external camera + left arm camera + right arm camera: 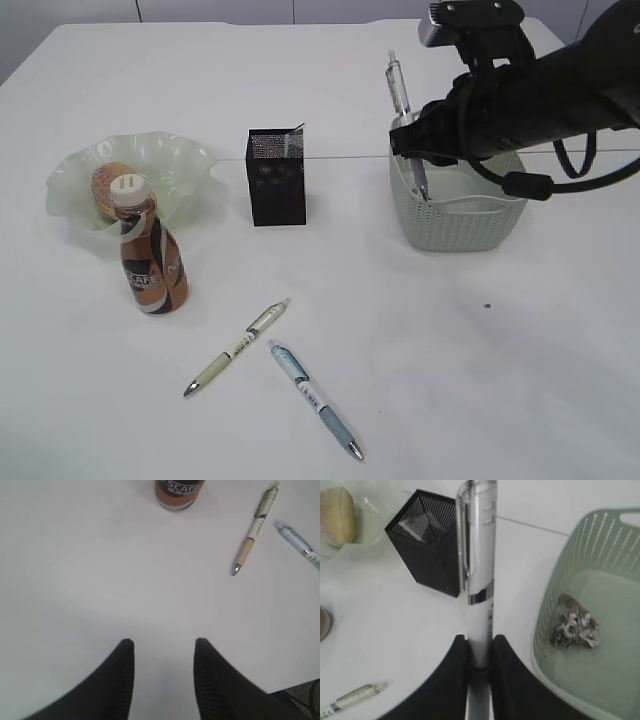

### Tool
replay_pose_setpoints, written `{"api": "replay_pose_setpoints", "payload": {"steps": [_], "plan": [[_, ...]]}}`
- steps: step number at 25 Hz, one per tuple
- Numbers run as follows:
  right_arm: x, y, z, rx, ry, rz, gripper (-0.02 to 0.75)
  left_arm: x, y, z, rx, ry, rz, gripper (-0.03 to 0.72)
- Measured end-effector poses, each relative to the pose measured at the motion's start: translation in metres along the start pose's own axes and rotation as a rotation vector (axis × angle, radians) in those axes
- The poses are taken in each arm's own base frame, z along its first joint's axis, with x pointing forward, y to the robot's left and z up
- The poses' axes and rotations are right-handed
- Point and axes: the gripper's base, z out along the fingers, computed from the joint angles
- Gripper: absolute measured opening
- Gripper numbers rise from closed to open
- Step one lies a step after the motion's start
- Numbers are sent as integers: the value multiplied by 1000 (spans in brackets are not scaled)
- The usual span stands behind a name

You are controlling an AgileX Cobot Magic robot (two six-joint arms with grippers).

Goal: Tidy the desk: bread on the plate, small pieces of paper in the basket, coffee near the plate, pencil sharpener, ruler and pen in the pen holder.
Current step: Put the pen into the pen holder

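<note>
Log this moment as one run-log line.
right gripper: shut on pen, beside basket | left gripper: open, empty | two pens on table | pen holder: ruler inside

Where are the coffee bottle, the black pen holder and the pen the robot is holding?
coffee bottle (152,262), exterior view, on its label.
black pen holder (277,180), exterior view, front mesh wall.
held pen (479,540), right wrist view, on its clear barrel.

Left tool (164,652) agape; right tool (480,647) clamped.

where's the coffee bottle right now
In the exterior view, the brown plastic coffee bottle stands upright at the left, just in front of the pale green wavy-edged plate.
</note>
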Motion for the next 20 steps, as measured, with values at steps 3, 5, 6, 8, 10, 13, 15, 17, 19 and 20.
{"api": "replay_pose_setpoints", "payload": {"steps": [3, 5, 6, 8, 10, 13, 15, 17, 19, 20], "plan": [[-14, -1, 11, -19, -45, 0, 70, 0, 0, 0, 5, 0, -4, 297], [-26, -2, 24, -34, -79, 18, 70, 0, -1, 0, 9, 0, -7, 297], [-31, -2, 31, -43, -91, 24, 70, 0, -1, 0, 9, 0, -7, 297], [-46, -2, 42, -66, -129, 33, 70, 0, -1, 0, 9, 0, -7, 294], [-57, -2, 54, -101, -154, 49, 70, 0, -1, 0, 9, 0, -7, 292], [-69, -2, 73, -150, -190, 50, 70, 0, -1, 0, 9, 0, -7, 290], [-77, -2, 81, -169, -226, 40, 70, 0, -1, 0, 10, 0, -8, 290], [-80, -1, 89, -188, -258, 34, 70, 0, -1, 0, 10, 0, -8, 290], [-82, 0, 95, -216, -295, 43, 70, 0, -1, 0, 10, 0, -8, 290], [-83, 1, 99, -237, -319, 43, 70, 0, -1, 0, 10, 0, -8, 290]]}}
